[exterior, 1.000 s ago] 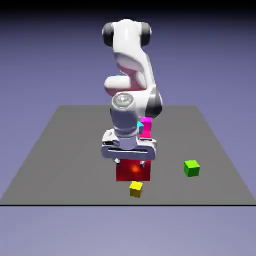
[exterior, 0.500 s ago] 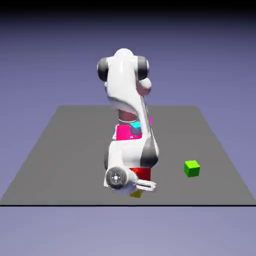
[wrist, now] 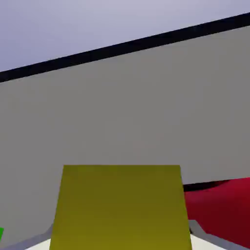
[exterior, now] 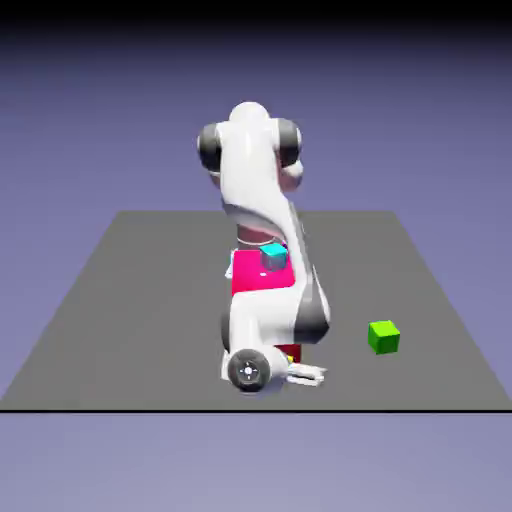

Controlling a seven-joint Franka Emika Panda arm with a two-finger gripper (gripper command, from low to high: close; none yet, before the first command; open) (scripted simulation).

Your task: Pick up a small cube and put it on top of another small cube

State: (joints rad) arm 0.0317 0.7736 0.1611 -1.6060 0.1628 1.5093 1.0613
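Note:
The small cube (wrist: 121, 207), plain yellow, fills the bottom middle of the hand view, large between the two grey fingertips (wrist: 202, 230). My gripper (wrist: 122, 244) is shut on it. In the exterior view the arm is folded low and the hand (exterior: 300, 374) sits just above the table near its front edge. There the arm and hand hide the yellow cube. The green cube (exterior: 383, 336) lies apart on the exterior view's right, and only a sliver of it shows at the hand view's left edge.
A big red block (exterior: 290, 351) stands right behind the hand and shows at the hand view's right (wrist: 219, 205). Farther back, a cyan cube (exterior: 273, 257) rests on top of the red block. The grey table (exterior: 120, 300) ends just in front of the hand.
The arm has folded down and brought the hand from above the red block to the yellow cube near the front edge. The jaws have shut on it.

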